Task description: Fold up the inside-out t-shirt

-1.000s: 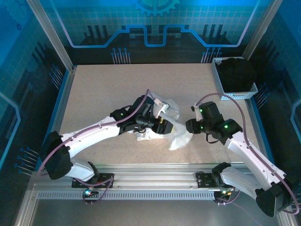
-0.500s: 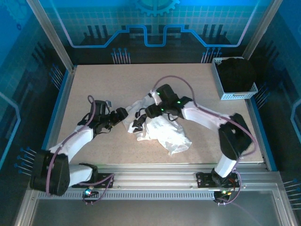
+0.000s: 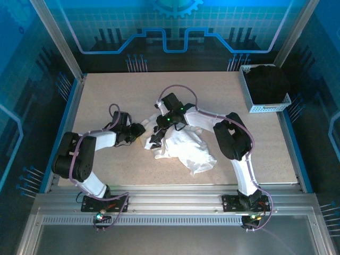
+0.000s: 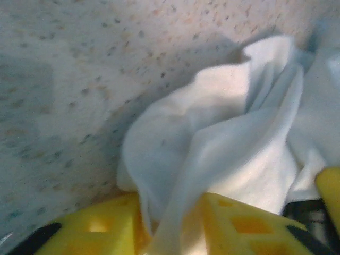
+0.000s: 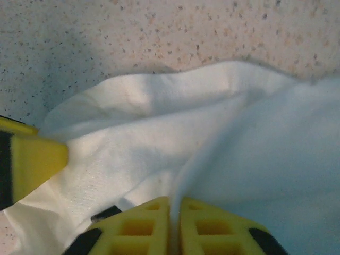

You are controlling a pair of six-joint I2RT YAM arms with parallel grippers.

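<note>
In the top view, the inside-out t-shirt [image 3: 186,151] lies as a crumpled white heap in the middle of the worktop [image 3: 106,95]. Its long axis runs from the far left to the near right. The left tool [image 3: 139,132] meets the heap at its left end. The right tool [image 3: 158,138], whose arm reaches across above the cloth, comes down just beside it at the same end. Nearly all the cloth therefore lies to the right of both tools and toward the arm bases, and neither arm is clearly the nearer one.

In the left wrist view, a fold of the white cloth passes down between the two yellow pads [image 4: 106,226], so this tool is closed on the shirt. The rest of the cloth goes away upward and to the right, with bare worktop on the left.

In the right wrist view, the yellow fingers [image 5: 212,226] are pressed together with one thin ply pinched between them, so this tool also grips the shirt. The cloth spreads ahead and to the right.

I judge that the two grips sit very near one another, so the coming move probably needs the tools to draw apart and lift the heap open.
</note>
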